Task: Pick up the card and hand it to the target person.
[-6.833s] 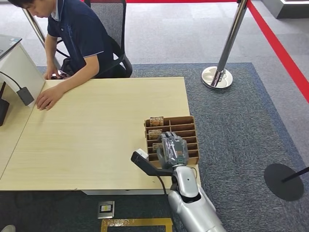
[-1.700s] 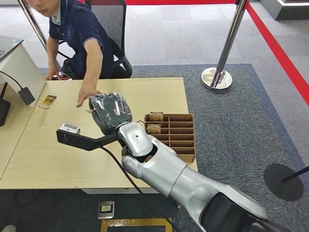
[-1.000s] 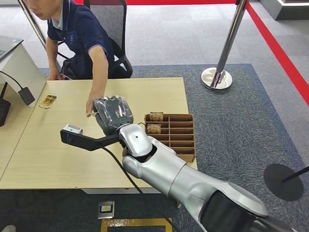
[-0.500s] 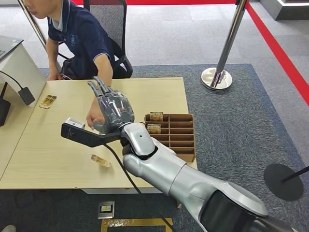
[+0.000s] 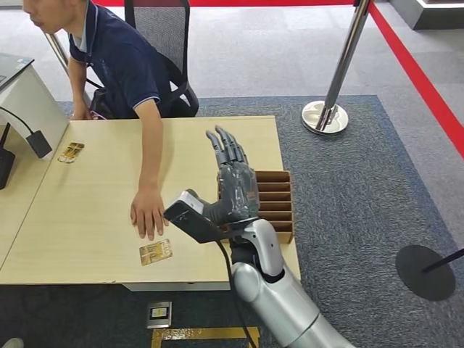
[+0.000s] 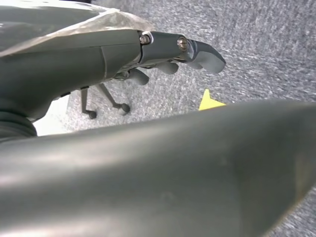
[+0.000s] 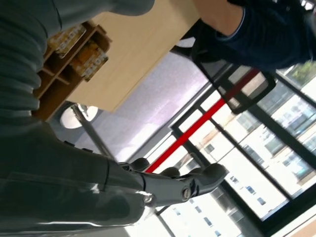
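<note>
A gold-printed card (image 5: 155,251) lies flat on the wooden table (image 5: 82,210) near its front edge. The person (image 5: 117,61) sits at the far side, one hand (image 5: 148,212) flat on the table just behind the card. My right hand (image 5: 235,181) is raised over the cardboard card box (image 5: 280,206), fingers spread and holding nothing. In the right wrist view the right hand's fingers (image 7: 178,185) are stretched out, with cards (image 7: 89,59) standing in the box slots. My left hand (image 6: 178,49) hangs over the carpet and holds nothing.
A second card (image 5: 71,152) lies at the table's far left beside a white device (image 5: 30,101) with a cable. An office chair (image 5: 164,29) is behind the person. A chrome stanchion (image 5: 328,112) with a red belt stands on the carpet to the right.
My right hand opened and the card fell onto the table near the front edge. The hand then drew back right, over the box. The person's hand moved down the table toward the card.
</note>
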Controlling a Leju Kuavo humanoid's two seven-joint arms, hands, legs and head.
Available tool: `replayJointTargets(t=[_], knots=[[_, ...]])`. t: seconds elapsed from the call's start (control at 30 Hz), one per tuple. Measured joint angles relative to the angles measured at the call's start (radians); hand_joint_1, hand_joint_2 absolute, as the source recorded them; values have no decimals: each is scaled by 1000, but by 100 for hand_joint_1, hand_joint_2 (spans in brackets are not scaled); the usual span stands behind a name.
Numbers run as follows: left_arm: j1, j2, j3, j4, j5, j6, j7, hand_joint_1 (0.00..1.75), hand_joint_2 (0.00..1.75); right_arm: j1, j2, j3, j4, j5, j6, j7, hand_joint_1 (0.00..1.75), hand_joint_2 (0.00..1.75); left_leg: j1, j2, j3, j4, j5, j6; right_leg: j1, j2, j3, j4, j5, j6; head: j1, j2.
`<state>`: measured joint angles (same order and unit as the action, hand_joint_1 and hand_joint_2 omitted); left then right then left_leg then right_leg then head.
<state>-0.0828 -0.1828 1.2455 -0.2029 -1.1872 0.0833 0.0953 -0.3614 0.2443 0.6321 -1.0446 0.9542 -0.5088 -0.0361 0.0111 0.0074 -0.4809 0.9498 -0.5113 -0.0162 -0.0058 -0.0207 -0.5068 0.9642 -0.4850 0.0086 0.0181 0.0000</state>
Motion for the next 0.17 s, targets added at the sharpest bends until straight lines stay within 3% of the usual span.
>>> replayJointTargets(t=[0.17], knots=[[5, -2, 1, 0, 4, -3, 4, 0, 0, 292, -49, -152, -332, -88, 61, -62, 0, 175, 0, -1, -1, 0, -1, 1, 0, 0, 0, -1, -1, 1, 1, 0]])
